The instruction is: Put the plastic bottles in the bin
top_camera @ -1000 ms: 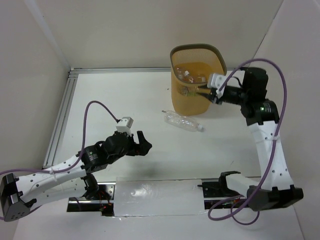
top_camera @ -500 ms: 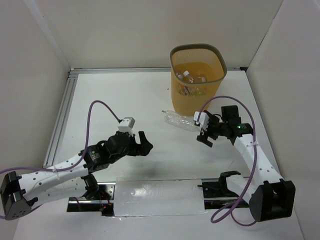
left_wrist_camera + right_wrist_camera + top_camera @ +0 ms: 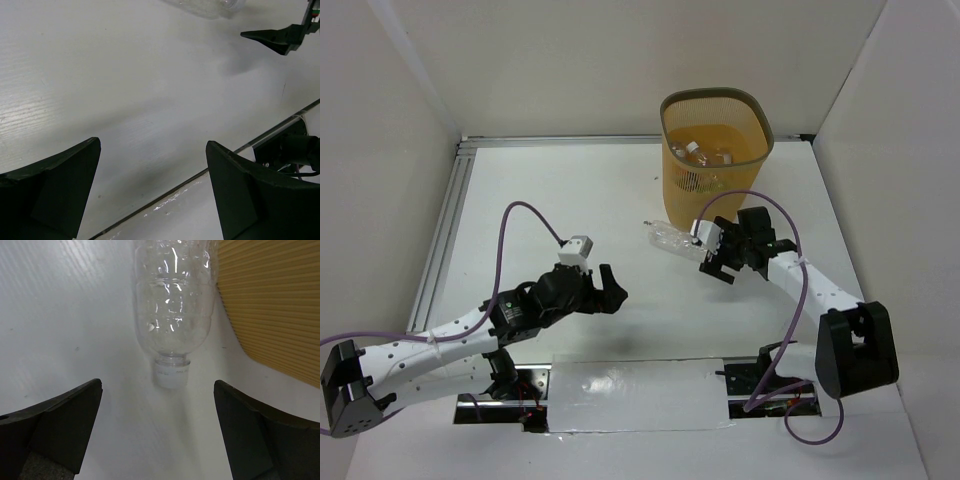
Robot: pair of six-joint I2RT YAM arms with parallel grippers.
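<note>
A clear plastic bottle lies on its side on the white table just in front of the bin, white cap toward the right arm. In the right wrist view the bottle fills the top centre, and the bin's orange mesh wall is beside it. My right gripper is open just short of the cap, touching nothing. Several bottles lie inside the bin. My left gripper hovers open and empty over bare table, left of centre.
An aluminium rail runs along the table's left side. A silvery strip lies at the near edge between the arm bases. White walls close in at the left, back and right. The right gripper's finger shows in the left wrist view.
The right arm has swung down from the bin's side to the table and opened its jaws behind the lying bottle's cap. The left arm has barely moved.
</note>
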